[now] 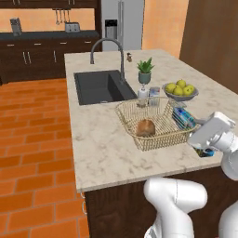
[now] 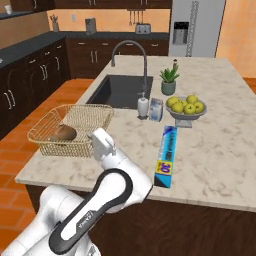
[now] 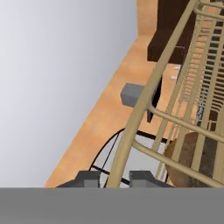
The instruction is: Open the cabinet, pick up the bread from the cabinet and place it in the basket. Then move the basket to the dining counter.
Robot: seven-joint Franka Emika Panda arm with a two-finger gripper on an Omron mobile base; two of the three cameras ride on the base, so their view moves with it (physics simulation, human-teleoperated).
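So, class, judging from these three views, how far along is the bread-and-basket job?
So far: the bread lies inside the basket, and the basket already sits on the dining counter beside the sink. In hand: the hand is shut on the basket's rim. Left: apparently finishing the basket's move, letting go and pulling back.

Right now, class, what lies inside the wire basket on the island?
One bread lies inside the basket, seen through its mesh. The bun's underside is covered.

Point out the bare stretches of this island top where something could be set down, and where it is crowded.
Free: the marble of the dining counter right of the blue foil box, and the far end behind the potted plant. Crowded: between the sink and fruit bowl, and the corner where the hand grips the basket.
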